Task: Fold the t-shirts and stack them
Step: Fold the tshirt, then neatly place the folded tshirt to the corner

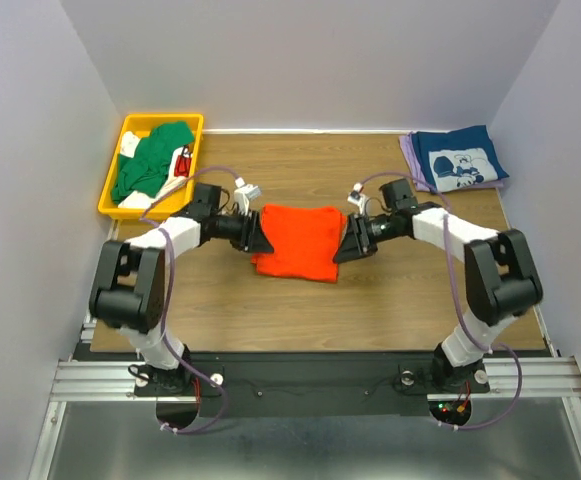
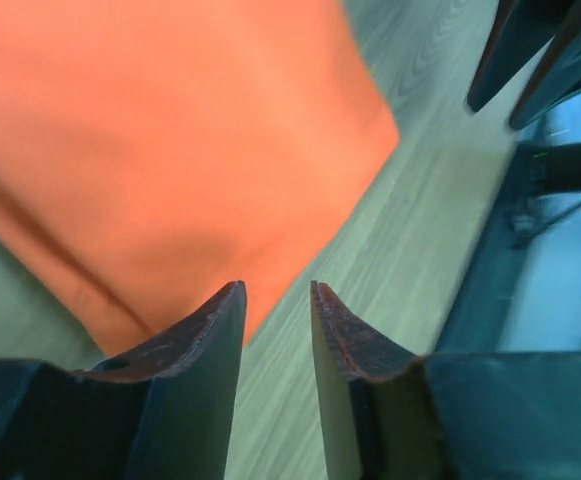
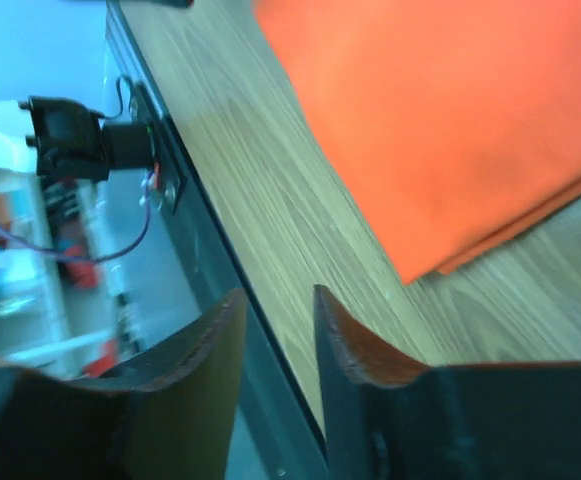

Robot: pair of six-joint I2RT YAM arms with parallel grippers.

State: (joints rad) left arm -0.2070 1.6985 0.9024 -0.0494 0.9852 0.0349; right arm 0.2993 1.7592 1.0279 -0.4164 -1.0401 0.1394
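Folded orange t-shirt point(image 1: 295, 242) on the table point(image 1: 390, 300), empty parted jaws at both side edges (open wood nearward)

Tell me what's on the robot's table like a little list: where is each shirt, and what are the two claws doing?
Middle of wooden table: plain bright orange t-shirt, folded, lying flat
Far right corner: folded navy t-shirt with white print on top of a lavender t-shirt
Far left: yellow plastic bin holding a crumpled green t-shirt
Left gripper: at the orange shirt's left edge, jaws slightly apart, nothing between
Right gripper: at its right edge, jaws slightly apart, nothing between
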